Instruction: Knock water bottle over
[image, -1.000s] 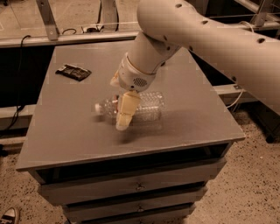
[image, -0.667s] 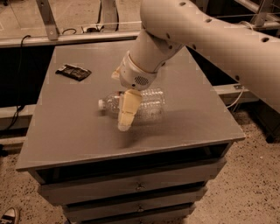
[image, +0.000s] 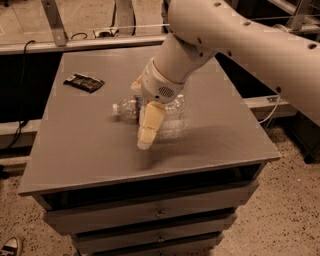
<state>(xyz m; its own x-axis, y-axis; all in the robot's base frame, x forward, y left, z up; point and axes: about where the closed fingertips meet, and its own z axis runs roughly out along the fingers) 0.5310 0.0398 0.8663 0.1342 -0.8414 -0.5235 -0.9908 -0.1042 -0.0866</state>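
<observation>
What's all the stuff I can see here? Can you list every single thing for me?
water bottle: one, clear with a white cap, lying on its side near the middle of the table, partly hidden behind the gripper
packet: one, dark and flat, on the far left part of the tabletop
table: one, grey, with drawers in its front, standing on a speckled floor
cable: one, dark, hanging down to the left of the table
shoe: one, with a white sole, on the floor in the bottom left corner
arm: one, off-white, reaching in from the upper right over the table
gripper: one, cream, at the arm's end, just above the tabletop in front of the bottle
</observation>
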